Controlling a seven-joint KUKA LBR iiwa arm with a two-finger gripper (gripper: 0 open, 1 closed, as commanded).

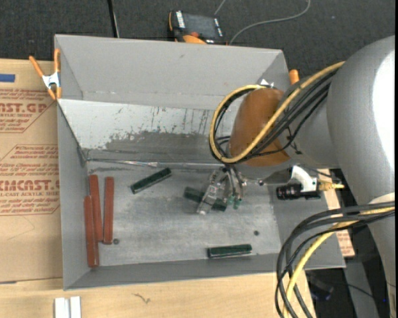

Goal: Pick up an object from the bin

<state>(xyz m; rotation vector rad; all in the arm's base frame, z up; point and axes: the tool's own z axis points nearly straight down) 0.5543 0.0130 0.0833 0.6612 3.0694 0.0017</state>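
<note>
Camera view had my claw (223, 192) low over the dark green bar (194, 195) right of centre; couldn't tell how open it was. I'd square up across it before closing.

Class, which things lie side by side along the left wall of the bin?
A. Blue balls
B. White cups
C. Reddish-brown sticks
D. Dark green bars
C: the reddish-brown sticks lie lengthwise against the left wall of the bin, well apart from the pincer, which is over a dark bar near the middle.
</note>
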